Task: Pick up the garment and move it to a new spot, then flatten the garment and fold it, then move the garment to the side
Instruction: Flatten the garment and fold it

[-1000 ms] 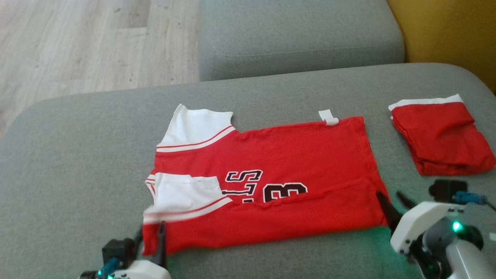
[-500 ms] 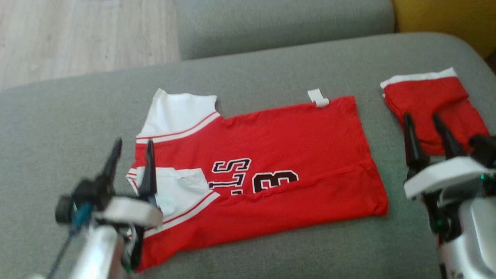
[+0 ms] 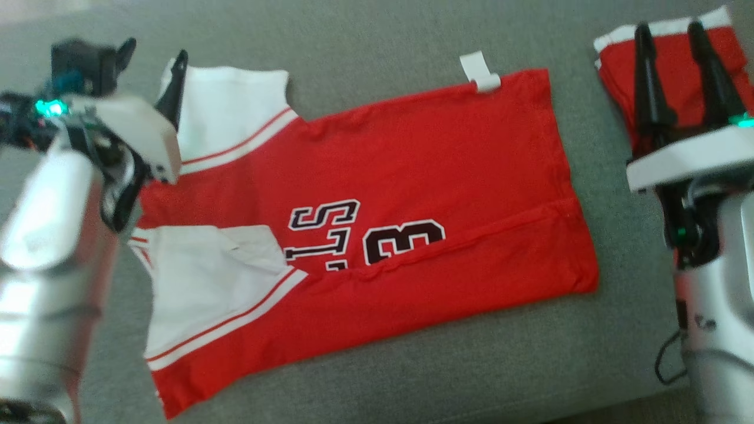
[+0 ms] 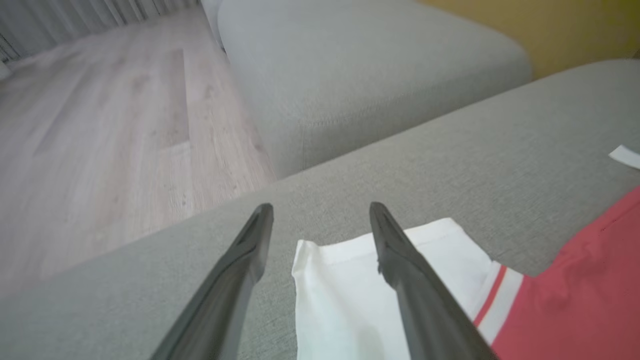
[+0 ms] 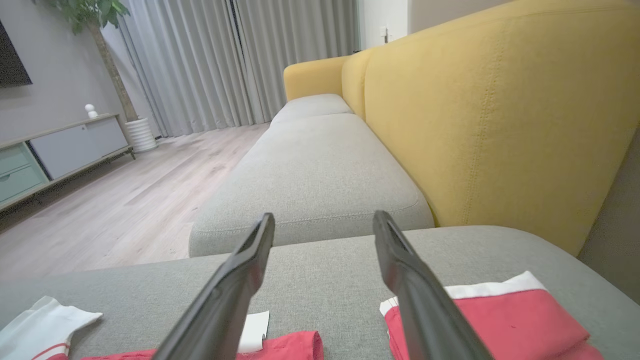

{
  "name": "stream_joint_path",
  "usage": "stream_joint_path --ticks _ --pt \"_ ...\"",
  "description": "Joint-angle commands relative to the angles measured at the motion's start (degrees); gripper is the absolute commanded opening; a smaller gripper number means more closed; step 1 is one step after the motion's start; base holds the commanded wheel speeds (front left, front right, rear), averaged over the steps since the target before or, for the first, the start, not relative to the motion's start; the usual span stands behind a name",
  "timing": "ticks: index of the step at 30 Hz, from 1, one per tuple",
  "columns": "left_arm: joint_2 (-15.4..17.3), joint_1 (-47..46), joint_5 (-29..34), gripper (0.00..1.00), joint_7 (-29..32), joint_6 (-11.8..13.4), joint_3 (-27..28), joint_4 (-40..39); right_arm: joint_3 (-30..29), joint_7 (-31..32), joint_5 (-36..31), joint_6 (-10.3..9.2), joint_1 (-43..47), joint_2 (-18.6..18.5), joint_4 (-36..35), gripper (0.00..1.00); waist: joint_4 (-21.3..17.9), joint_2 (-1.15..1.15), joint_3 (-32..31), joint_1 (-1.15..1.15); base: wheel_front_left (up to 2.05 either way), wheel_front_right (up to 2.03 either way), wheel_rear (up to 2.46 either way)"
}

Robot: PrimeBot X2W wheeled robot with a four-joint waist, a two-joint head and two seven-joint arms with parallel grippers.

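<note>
Where the grey sofa seat (image 3: 383, 35) spreads widest, a red garment (image 3: 424, 165) lies flat, stretched left to right, with its white sleeves at the robot's left. Its near long edge is already folded up over the black print (image 3: 365, 235), hiding the lower part of the lettering, and the near sleeve (image 3: 206, 277) lies on top. The far sleeve (image 4: 350, 300) is unfolded. The left tool (image 3: 154, 49), jaws wide apart and empty, hangs over that sleeve's outer corner, probably lined up to take the far edge for the matching fold. The right tool (image 3: 668, 26), equally wide and empty, hangs over a second folded red piece (image 3: 615, 70), apart from the garment's hem. A white tag (image 3: 480, 70) pokes out at the far edge. Nothing lies between tools and cloth. Beyond are another cushion (image 5: 310, 190), a yellow backrest (image 5: 500, 125) and a wooden floor (image 4: 100, 150).
</note>
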Motion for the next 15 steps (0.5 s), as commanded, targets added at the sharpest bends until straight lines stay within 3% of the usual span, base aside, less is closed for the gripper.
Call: stream_joint_path --ticks 1,5,9,15 --pt "3.0 -3.39 -1.17 1.0 1.11 -0.3 0.12 -0.82 1.44 -0.74 -0.12 -0.04 -2.03 -0.34 -1.88 1.0 -2.24 0.0 4.21 -0.02 0.0 0.0 0.0" --pt "6.66 -9.07 -5.43 1.0 5.56 -0.32 -5.28 3.1 2.98 -1.81 0.18 -0.04 -5.01 -0.09 -1.36 1.0 -3.78 0.0 7.45 -0.02 0.0 0.0 0.0" --pt "9.36 -13.55 -6.94 1.0 7.87 -0.33 -7.3 8.16 3.95 -2.85 0.4 -0.04 -6.84 -0.11 -1.04 1.0 -4.76 0.0 9.66 -0.02 0.0 0.0 0.0" --pt "9.46 -16.23 -7.57 1.0 9.21 -0.33 -9.31 14.71 4.67 -3.72 0.46 -0.04 -7.09 -0.43 -0.19 1.0 -5.3 0.0 10.02 -0.02 0.0 0.0 0.0"
